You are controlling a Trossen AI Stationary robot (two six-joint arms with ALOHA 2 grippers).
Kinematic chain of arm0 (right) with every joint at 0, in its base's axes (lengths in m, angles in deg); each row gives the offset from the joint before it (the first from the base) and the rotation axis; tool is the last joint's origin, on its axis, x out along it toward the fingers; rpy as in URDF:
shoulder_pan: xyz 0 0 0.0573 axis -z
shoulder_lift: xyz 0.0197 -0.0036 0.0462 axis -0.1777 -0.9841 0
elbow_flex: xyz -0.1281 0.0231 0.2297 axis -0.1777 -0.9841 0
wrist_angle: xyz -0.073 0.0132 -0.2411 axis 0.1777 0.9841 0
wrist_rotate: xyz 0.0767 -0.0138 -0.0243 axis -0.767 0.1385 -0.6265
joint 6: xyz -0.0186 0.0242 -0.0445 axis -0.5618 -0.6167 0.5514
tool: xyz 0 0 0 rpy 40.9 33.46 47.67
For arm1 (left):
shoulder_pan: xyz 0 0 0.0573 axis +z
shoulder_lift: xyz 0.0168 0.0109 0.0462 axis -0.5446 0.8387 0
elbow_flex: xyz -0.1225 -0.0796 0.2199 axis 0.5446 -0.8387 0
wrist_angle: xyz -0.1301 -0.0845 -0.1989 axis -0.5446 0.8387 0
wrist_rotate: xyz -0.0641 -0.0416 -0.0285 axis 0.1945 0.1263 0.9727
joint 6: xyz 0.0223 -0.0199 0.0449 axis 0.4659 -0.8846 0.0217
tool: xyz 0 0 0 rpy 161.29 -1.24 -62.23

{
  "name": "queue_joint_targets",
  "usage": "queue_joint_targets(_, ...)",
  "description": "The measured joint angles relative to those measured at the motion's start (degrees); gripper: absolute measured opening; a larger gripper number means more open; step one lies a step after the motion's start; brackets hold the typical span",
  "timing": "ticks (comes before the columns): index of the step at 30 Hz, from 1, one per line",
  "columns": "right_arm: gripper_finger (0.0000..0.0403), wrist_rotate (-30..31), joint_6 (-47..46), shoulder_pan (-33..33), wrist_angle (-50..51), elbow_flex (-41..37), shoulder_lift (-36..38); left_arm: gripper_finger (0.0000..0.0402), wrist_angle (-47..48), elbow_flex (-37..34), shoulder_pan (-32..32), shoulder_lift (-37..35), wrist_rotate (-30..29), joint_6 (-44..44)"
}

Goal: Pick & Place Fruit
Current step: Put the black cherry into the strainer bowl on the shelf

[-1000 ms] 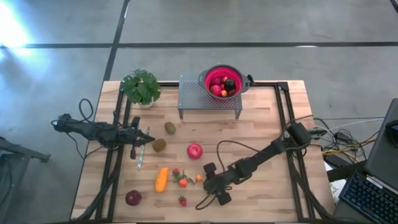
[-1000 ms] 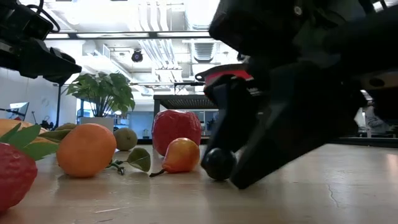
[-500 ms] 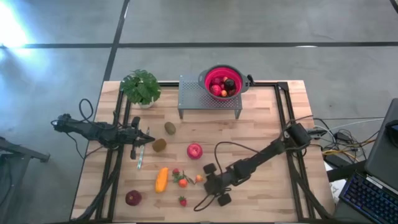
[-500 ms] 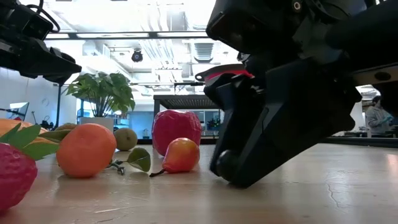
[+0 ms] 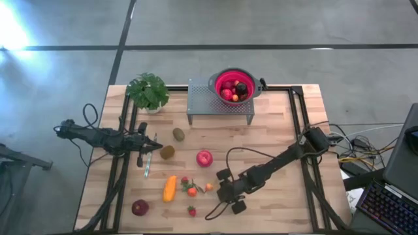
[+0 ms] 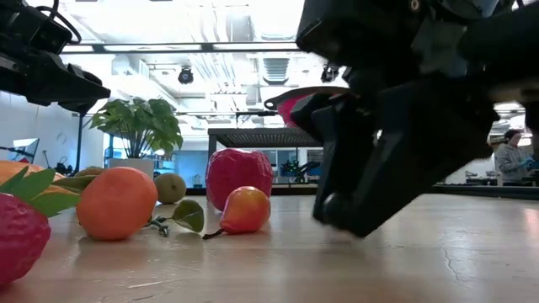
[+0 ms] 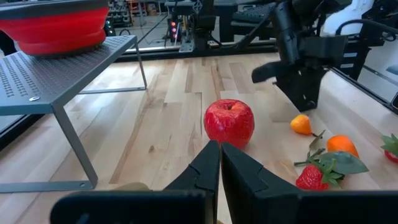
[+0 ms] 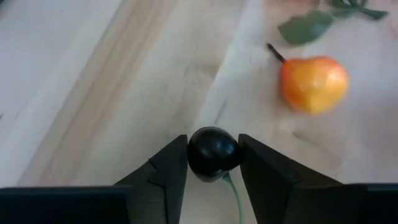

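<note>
My right gripper [image 5: 220,189] stands over the table's near middle, slanting down, shut on a small dark round fruit [image 8: 213,153] with a green stem. Just beyond its fingers lies a small orange pear-shaped fruit [image 8: 313,83]. On the wood also lie a red apple [image 5: 204,158], two kiwis [image 5: 178,134] [image 5: 167,152], a long orange piece [image 5: 170,188], a dark-red round fruit [image 5: 140,207], an orange [image 5: 192,191] and strawberries [image 5: 191,211]. My left gripper [image 5: 153,145] hovers shut at the table's left, holding nothing. My right gripper pinches the small dark fruit by its two sides [image 8: 193,155] between the two fingers, near their free ends. The fingers slant down from the table's right side. The fruit's green stem [image 8: 233,190] trails back between the fingers.
A red colander [image 5: 234,85] with several fruits in it sits on a perforated metal rack [image 5: 221,104] at the far middle. A potted plant [image 5: 148,91] stands at the far left. Black rails [image 5: 295,124] run along both sides of the table.
My right gripper has tipped a little and risen slightly from the wood, taking the small dark fruit with it. In the low view the fruit, which lay on the table at the fingertips, now sits tucked between the fingers.
</note>
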Motion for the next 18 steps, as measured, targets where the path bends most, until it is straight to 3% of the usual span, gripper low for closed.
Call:
queue_joint_targets(6, 0.0105, 5.6, 2.1, 0.4, 10.0, -0.1, 7.3, 0.0021, 0.0, 0.0, 0.0, 0.0, 0.0, 0.0)
queue_joint_targets(10, 0.0109, 11.8, 5.7, 1.7, 14.9, -0.1, 14.8, 0.0021, 0.0, 0.0, 0.0, 0.1, 0.0, 0.0)
queue_joint_targets(14, 0.0127, 16.3, 8.2, 5.2, 17.2, -0.1, 23.0, 0.0021, 0.0, 0.0, 0.0, 0.2, 0.0, 0.0)
queue_joint_targets(18, 0.0118, 17.0, 13.3, 11.0, 17.0, -0.2, 31.1, 0.0021, 0.0, 0.0, 0.0, 0.3, 0.0, 0.0)
